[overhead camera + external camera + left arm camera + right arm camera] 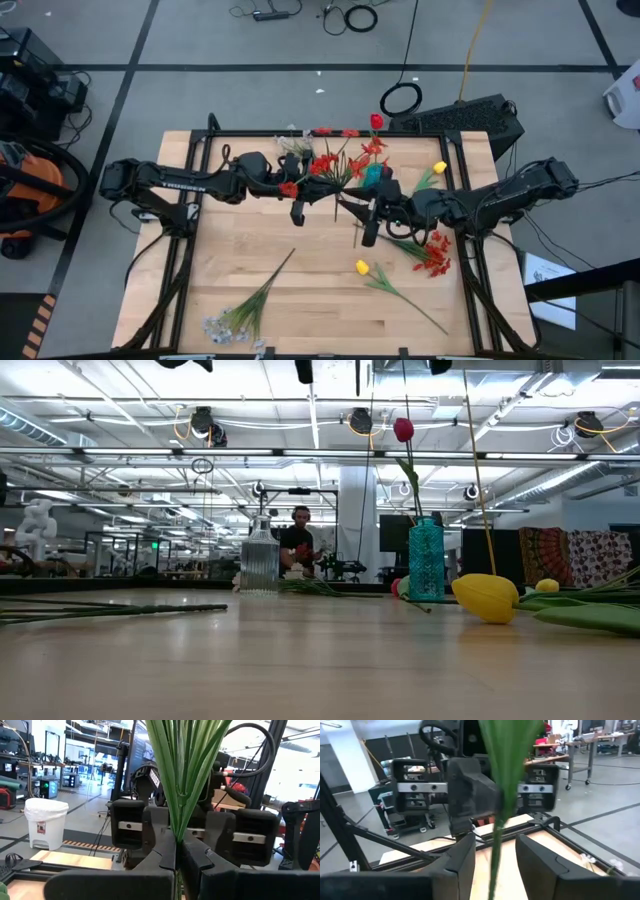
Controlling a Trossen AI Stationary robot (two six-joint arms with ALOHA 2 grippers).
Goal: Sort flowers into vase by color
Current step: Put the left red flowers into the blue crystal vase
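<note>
Two end effectors meet mid-worktop [300, 320]: left end effector [177, 862] clamped on green flower stems [185, 775], right end effector [492, 857] spread open around them. Other flowers [395, 285] lie on the wood.

The only lettering I can read is the white brand name "TROSSEN" printed along the dark upper link of my left arm [183, 186], at the left middle of the overhead frame. The white bin [45, 822] at the left of my left wrist frame carries a small red-and-white label, too small to read.
</note>
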